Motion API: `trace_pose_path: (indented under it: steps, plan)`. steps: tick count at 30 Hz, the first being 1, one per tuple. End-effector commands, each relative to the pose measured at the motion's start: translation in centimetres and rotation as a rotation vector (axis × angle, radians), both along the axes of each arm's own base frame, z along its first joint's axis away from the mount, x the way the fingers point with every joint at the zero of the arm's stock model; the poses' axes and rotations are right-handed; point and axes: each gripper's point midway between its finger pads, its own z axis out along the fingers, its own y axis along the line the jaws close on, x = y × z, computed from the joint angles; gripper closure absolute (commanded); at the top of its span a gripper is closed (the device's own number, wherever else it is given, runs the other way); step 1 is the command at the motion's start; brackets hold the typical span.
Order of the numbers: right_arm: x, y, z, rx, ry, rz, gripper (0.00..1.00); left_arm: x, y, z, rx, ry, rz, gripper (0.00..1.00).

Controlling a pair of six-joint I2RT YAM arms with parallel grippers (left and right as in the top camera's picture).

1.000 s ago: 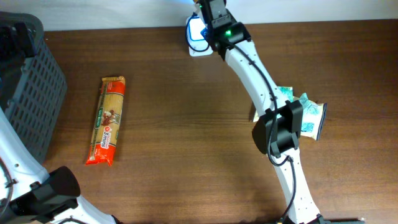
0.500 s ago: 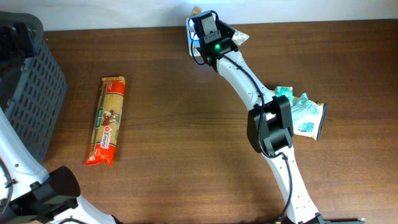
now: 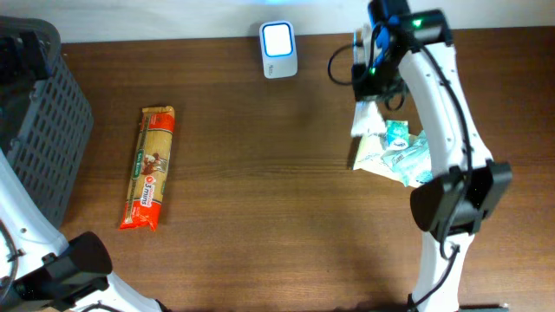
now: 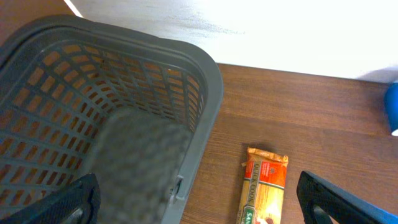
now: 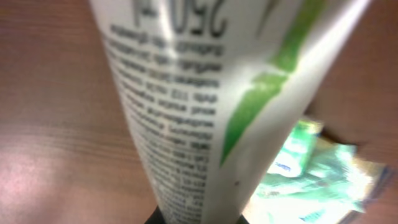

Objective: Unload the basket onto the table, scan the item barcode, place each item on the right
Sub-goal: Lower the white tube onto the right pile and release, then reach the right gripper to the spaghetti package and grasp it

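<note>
We see a dark brown wooden table (image 3: pixel 260 217) filling most of the overhead view, its grain running side to side; along its far edge stands a plain white wall (image 3: pixel 156 19), brightly lit and washed out; the wood shows a dull sheen

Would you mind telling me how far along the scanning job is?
Done, apparently: the pouch, at the scanner a second ago, has swung away. In hand: the right tool holds it by the green packets. Left: setting it down; the pasta lies untouched.

white pouch (image 5: pixel 180 106), green stripe, black print, gripped
</note>
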Motion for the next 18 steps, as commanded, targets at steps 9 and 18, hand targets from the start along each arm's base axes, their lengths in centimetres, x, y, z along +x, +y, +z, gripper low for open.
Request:
trace_pose_path:
  steps: [9, 18]
  plan:
    - [-4.9, -2.9, -7.7, 0.233, 0.310, -0.078, 0.40, -0.2, -0.2, 0.8, 0.015, -0.020, -0.017, 0.01]
    - [5.2, 28.3, -1.0, 0.706, -0.263, 0.207, 0.01, -0.2, -0.2, 0.8, 0.015, -0.020, -0.017, 0.01]
